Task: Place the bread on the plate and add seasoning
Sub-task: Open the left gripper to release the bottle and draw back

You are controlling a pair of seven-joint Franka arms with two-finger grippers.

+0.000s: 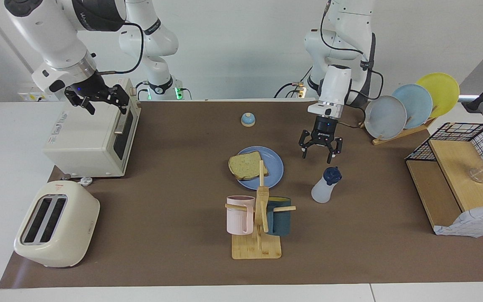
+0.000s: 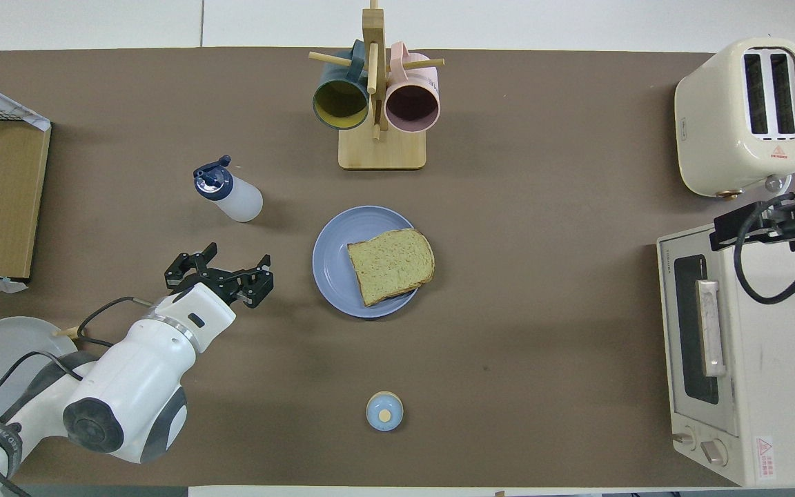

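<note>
On brown mat [image 1: 174, 176] | white table [image 1: 6, 159] | pale wall [image 1: 241, 46]

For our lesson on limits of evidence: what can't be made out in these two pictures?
- Whether any seasoning lies on the bread: too fine to see, both views.
- Right gripper: overhead view's edge cuts it off.
- Plate: mug rack partly hides it, facing view.
</note>
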